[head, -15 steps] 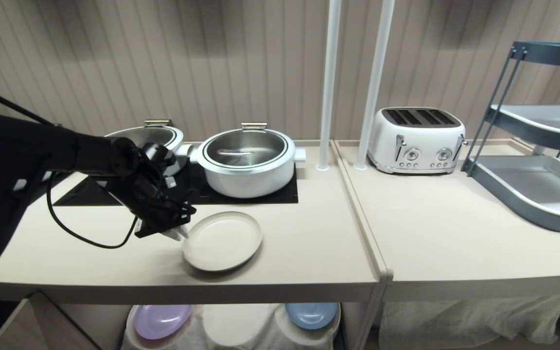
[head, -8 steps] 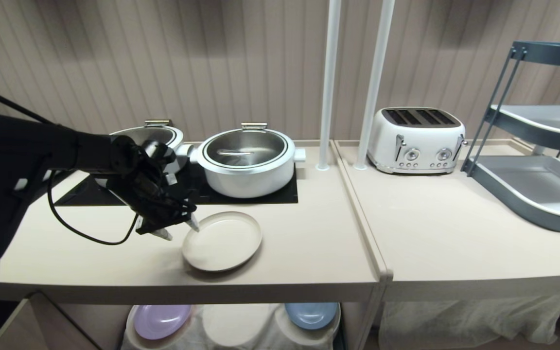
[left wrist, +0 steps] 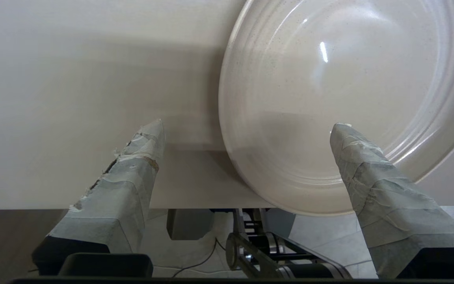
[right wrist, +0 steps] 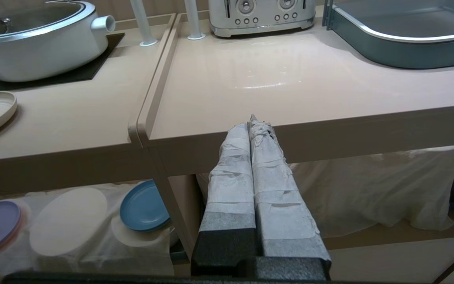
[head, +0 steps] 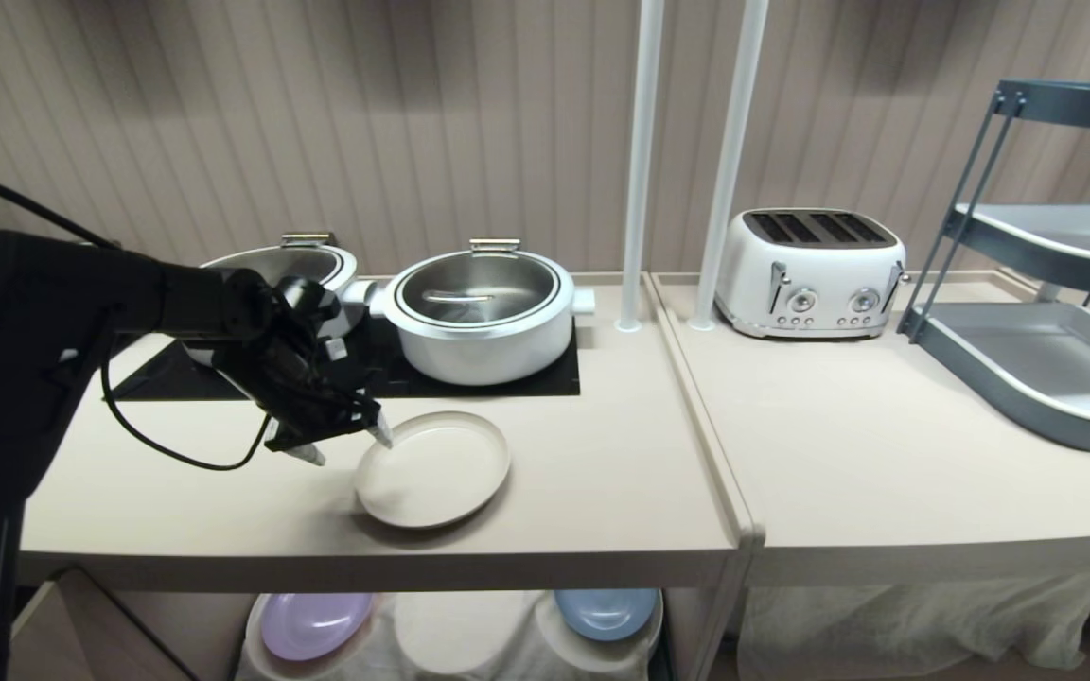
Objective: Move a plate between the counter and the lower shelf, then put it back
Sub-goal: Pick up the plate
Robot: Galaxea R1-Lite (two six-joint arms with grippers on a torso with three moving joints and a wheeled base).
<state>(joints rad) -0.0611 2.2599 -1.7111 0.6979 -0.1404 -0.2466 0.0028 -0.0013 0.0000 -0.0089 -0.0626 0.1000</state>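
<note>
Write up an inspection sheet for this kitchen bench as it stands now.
Surface: counter with black hob panel.
Job's things: plate flat on counter; lower shelf holds lilac plate and blue plate.
Clutter: two pots, toaster, grey-blue tray rack.
Grippers: left gripper open at plate's rim, one finger over it; right gripper shut, before the counter's front edge.
Cables: black cable looping from left arm.
Surroundings: ribbed wall, two white poles.

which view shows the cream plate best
The head view: the whole plate lies flat on the counter, near its front edge, only a fingertip covering a bit of its rim. The left wrist view is closest, but its frame and a tool finger cut the plate off. The right wrist view catches only a sliver at its edge.
</note>
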